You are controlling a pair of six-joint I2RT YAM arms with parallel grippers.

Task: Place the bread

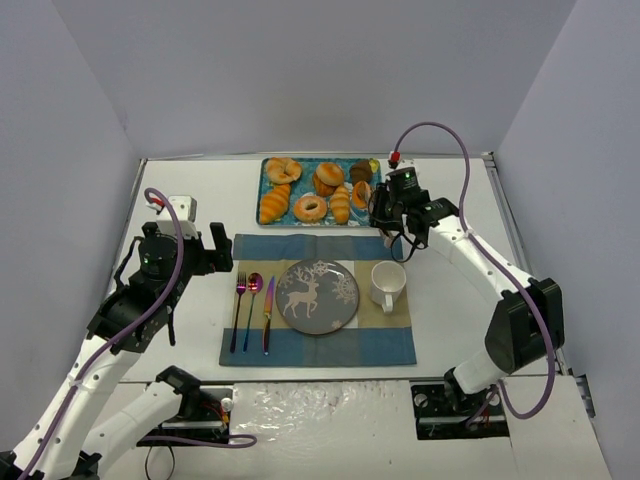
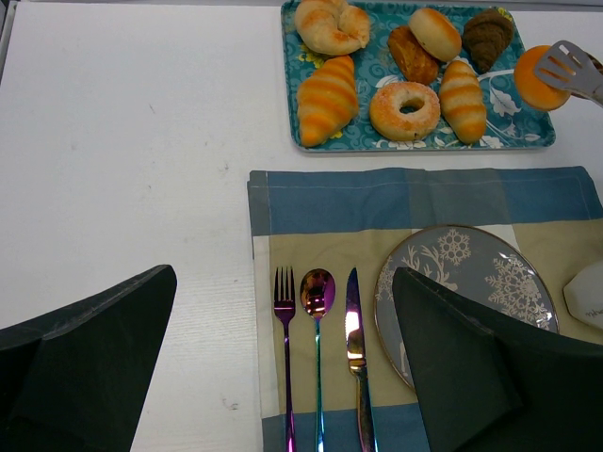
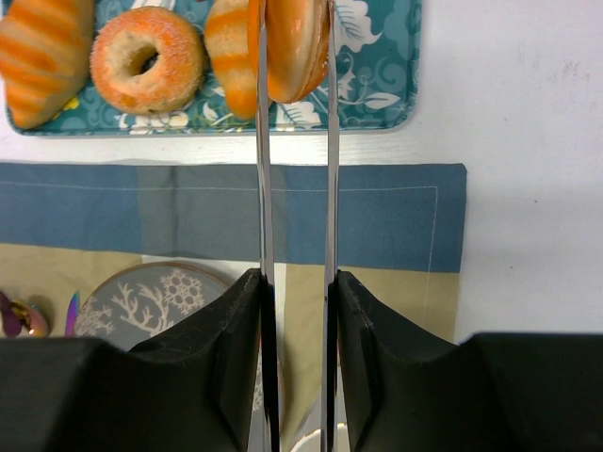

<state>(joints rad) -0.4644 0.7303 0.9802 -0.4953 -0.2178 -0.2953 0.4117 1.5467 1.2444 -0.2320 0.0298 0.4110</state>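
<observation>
The bread [image 3: 297, 47], a small golden-orange bun, is pinched between the two metal blades of the tongs [image 3: 262, 188]. It hangs over the near right part of the teal tray [image 3: 377, 56]. My right gripper [image 3: 297, 282] is shut on the tongs. In the top view the bread [image 1: 362, 193] sits just left of the right gripper [image 1: 392, 215]. The left wrist view shows the bread [image 2: 532, 80] with a slotted tong blade on it. The grey deer plate [image 1: 340, 310] lies on the placemat, nearer than the bread. My left gripper [image 1: 212, 252] is open and empty, left of the placemat.
The tray [image 1: 263, 200] holds several other pastries, among them a glazed doughnut [image 1: 310, 208] and ridged rolls [image 1: 274, 205]. A white mug [image 1: 388, 284] stands right of the plate. A fork, spoon and knife [image 1: 268, 312] lie left of it on the blue-and-tan placemat [image 1: 300, 350].
</observation>
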